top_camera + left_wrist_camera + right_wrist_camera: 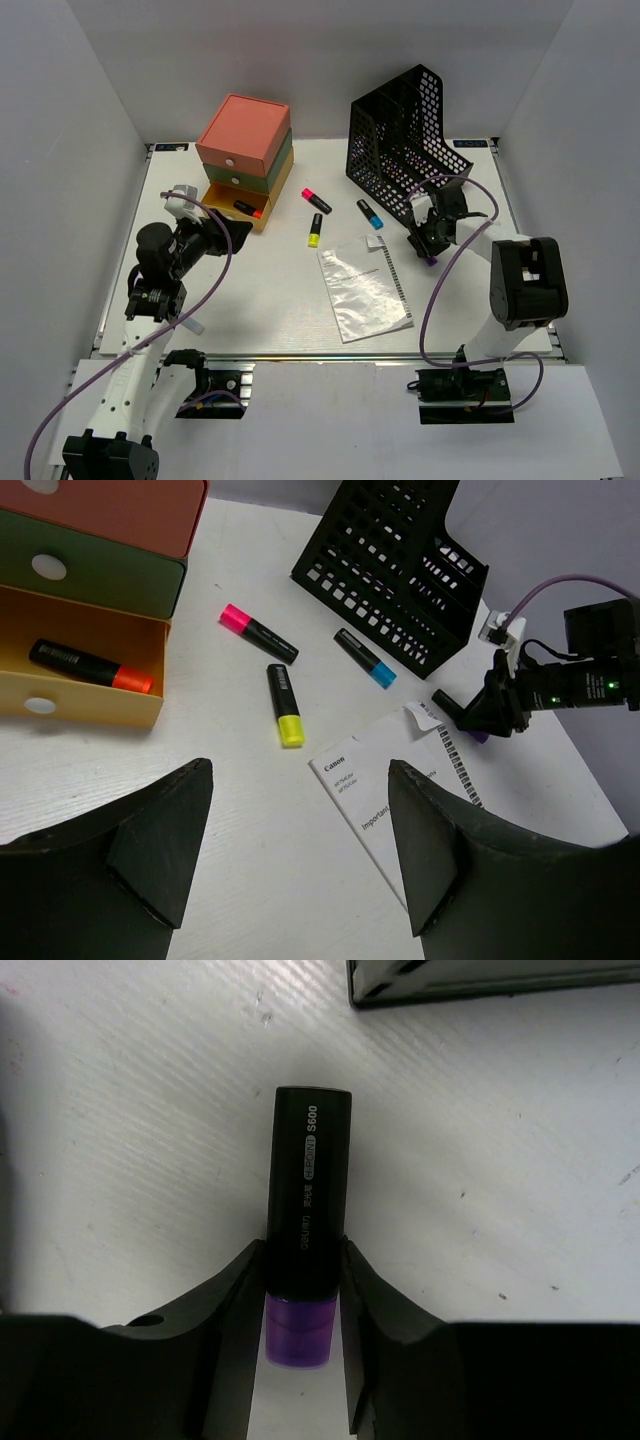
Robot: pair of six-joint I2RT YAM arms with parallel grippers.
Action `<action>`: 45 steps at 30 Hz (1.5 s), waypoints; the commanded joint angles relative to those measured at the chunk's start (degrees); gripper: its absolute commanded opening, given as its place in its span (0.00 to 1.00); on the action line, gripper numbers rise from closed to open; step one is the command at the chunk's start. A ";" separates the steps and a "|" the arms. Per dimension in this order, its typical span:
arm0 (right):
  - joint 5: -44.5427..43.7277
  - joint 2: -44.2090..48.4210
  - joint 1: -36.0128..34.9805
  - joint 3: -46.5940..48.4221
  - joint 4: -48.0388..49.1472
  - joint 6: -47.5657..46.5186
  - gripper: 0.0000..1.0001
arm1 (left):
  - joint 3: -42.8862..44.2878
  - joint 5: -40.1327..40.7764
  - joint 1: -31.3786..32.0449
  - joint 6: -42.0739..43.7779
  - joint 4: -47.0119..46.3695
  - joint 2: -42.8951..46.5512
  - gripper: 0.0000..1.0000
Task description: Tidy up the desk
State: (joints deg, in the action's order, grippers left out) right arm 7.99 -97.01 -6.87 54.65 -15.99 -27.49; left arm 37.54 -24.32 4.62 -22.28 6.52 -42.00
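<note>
My right gripper (303,1260) is shut on a purple-capped black highlighter (308,1180), low over the white desk (270,300) beside the black mesh file holder (405,140); it also shows in the top view (427,245). My left gripper (300,770) is open and empty above the desk, in front of the drawer box (245,145). Pink (316,200), yellow (315,231) and blue (369,213) highlighters lie loose mid-desk. An orange highlighter (90,666) lies in the open yellow bottom drawer (60,695).
A bagged Canon booklet (365,290) lies flat at centre front. The file holder leans at the back right. White walls enclose the desk, and a metal rail (330,357) runs along its near edge.
</note>
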 commanded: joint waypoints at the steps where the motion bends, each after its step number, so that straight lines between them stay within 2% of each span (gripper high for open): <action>1: -1.57 4.35 0.02 -1.74 -4.13 -2.13 0.12 | 0.17 1.20 -0.23 0.66 0.51 0.95 0.81; 4: -0.35 10.95 -0.24 -0.69 -8.78 -5.03 0.01 | -0.01 1.55 -0.23 0.66 0.33 1.48 0.81; 10: 9.74 18.26 -3.49 9.23 -21.96 -11.01 0.00 | -0.27 2.95 -0.23 0.66 0.24 2.45 0.81; 11: 10.64 18.26 -6.63 11.94 -22.76 -11.01 0.00 | -0.36 3.22 -0.23 0.75 0.16 2.62 0.81; 17: 11.70 11.60 -20.27 23.01 -22.07 -9.96 0.00 | -0.10 10.33 -0.23 1.19 2.44 4.29 0.81; 18: 10.92 8.54 -24.72 24.69 -21.55 -9.61 0.00 | -0.36 11.04 -0.23 1.19 2.35 4.82 0.81; 22: 10.47 0.26 -31.70 34.80 -19.17 -8.29 0.00 | -0.62 15.17 -0.23 1.45 3.23 7.09 0.81; 26: 10.82 -9.83 -36.53 46.05 -15.93 -6.45 0.00 | -1.50 20.87 0.29 1.28 3.58 10.44 0.81; 29: 5.84 -16.33 -39.88 52.47 -10.13 -6.00 0.00 | -1.85 23.25 0.82 1.19 3.93 12.20 0.81; 34: 1.59 -28.22 -44.36 67.56 -3.62 -8.02 0.00 | -1.86 23.35 0.83 1.10 4.02 12.12 0.82; 36: 1.33 -32.61 -44.98 69.97 -0.38 -7.32 0.00 | -1.77 23.00 0.22 1.10 4.02 11.85 0.82; 40: -1.04 -35.25 -46.03 65.86 17.95 -5.56 0.00 | -1.77 22.65 0.21 1.01 3.85 12.11 0.82; 45: -4.12 -41.49 -46.12 70.58 24.95 -5.04 0.00 | -1.86 22.21 0.21 0.92 3.76 12.38 0.82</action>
State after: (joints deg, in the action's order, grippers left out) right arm 7.22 -136.75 -53.49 121.30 -2.37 -33.65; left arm 36.03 -2.31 5.04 -21.63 10.15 -30.04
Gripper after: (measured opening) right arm 0.372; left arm 0.816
